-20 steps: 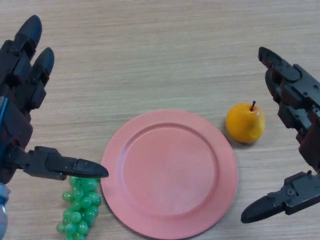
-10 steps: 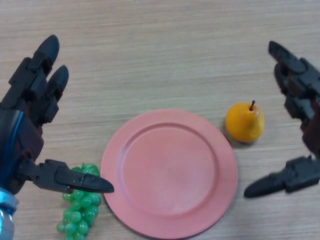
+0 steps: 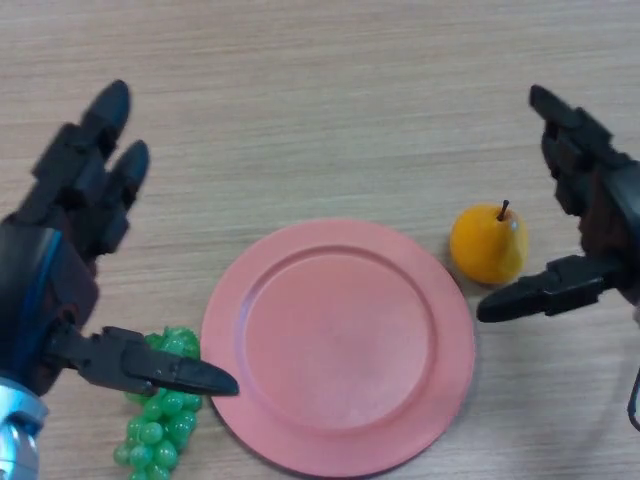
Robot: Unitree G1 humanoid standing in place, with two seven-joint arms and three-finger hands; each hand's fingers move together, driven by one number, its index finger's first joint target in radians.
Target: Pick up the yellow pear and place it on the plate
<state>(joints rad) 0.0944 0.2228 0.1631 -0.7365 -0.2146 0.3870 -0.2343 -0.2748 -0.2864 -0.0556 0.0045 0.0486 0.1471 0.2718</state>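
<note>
The yellow pear point(image 3: 488, 244) stands upright on the wooden table, just right of the pink plate point(image 3: 338, 345), which holds nothing. My right hand point(image 3: 590, 220) is open and hovers right of the pear; its fingers point away above it and its thumb tip lies just below the pear, not touching. My left hand point(image 3: 60, 260) is open at the left side, its thumb reaching toward the plate's left rim.
A bunch of green grapes point(image 3: 155, 410) lies at the lower left, beside the plate's left rim and partly under my left thumb. The wooden table point(image 3: 320, 100) stretches away behind the plate.
My right hand has moved down and left, bringing its thumb close to the pear. My left hand has shifted right and slightly down. Pear, plate and grapes have not moved.
</note>
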